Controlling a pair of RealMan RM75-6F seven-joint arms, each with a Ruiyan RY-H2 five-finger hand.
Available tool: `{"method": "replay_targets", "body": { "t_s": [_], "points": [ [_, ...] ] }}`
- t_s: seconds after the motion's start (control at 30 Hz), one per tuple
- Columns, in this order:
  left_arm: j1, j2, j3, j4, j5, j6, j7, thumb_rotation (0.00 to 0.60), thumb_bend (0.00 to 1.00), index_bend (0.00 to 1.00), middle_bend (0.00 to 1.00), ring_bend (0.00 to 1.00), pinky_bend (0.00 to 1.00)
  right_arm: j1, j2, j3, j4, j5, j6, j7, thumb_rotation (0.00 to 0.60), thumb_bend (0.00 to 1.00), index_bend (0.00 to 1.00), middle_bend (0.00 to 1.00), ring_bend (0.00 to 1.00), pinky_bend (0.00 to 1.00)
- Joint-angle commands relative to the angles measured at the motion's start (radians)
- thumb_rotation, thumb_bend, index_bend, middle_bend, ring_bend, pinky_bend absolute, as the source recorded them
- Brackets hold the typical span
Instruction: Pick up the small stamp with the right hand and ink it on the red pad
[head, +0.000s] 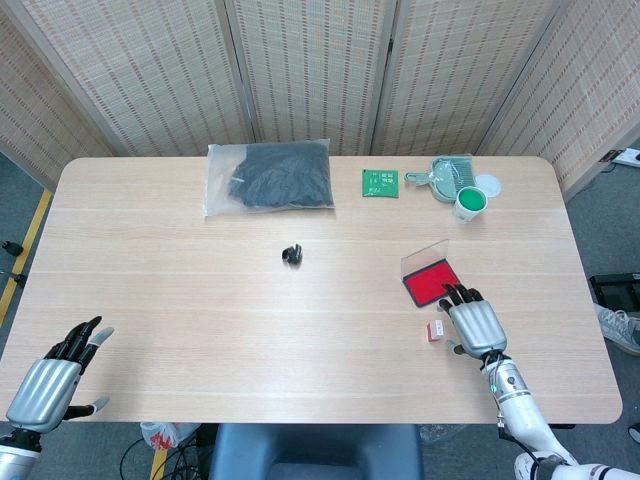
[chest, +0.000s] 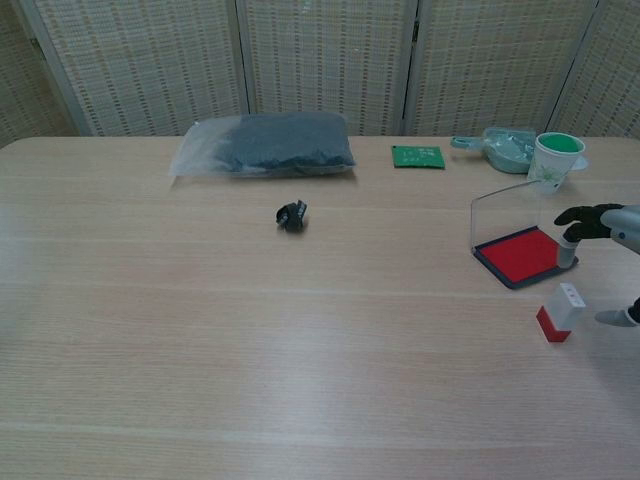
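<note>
The small stamp is a white block with a red base, standing upright on the table just in front of the red ink pad, whose clear lid stands open. My right hand hovers just right of the stamp, fingers spread, thumb close beside the stamp without gripping it. Its fingertips reach over the pad's near right corner. My left hand rests open at the table's front left edge, far from both, and is absent from the chest view.
A bagged dark cloth lies at the back, a green packet to its right. A small dustpan and a green-filled cup stand at the back right. A small black clip lies mid-table.
</note>
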Motion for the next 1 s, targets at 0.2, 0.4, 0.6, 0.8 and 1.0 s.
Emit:
{"method": "replay_targets", "body": {
  "t_s": [0.2, 0.4, 0.6, 0.8, 1.0],
  "points": [
    [0.001, 0.011, 0.004, -0.001, 0.016, 0.011, -0.021, 0.6, 0.07, 0.12, 0.0, 0.04, 0.27, 0.014, -0.025, 0.002, 0.021, 0.011, 0.0, 0.014, 0.6, 0.19, 0.35, 0.09, 0.13, 0.17],
    [0.004, 0.02, 0.007, -0.001, 0.026, 0.02, -0.039, 0.6, 0.07, 0.12, 0.0, 0.04, 0.27, 0.022, -0.039, 0.002, 0.031, 0.028, 0.002, 0.008, 0.6, 0.19, 0.36, 0.1, 0.13, 0.17],
    [0.005, 0.025, 0.009, -0.001, 0.035, 0.026, -0.052, 0.6, 0.07, 0.12, 0.0, 0.04, 0.27, 0.028, -0.05, 0.001, 0.039, 0.046, 0.002, -0.005, 0.6, 0.19, 0.37, 0.1, 0.13, 0.17],
    [0.006, 0.029, 0.012, -0.001, 0.045, 0.033, -0.061, 0.6, 0.07, 0.12, 0.0, 0.04, 0.27, 0.04, -0.067, 0.0, 0.062, 0.059, -0.01, -0.003, 0.6, 0.19, 0.4, 0.1, 0.13, 0.17],
    [0.007, 0.032, 0.014, 0.002, 0.056, 0.038, -0.07, 0.6, 0.07, 0.12, 0.0, 0.04, 0.27, 0.049, -0.086, -0.002, 0.086, 0.068, -0.02, 0.001, 0.6, 0.19, 0.43, 0.12, 0.13, 0.17]
  ]
}}
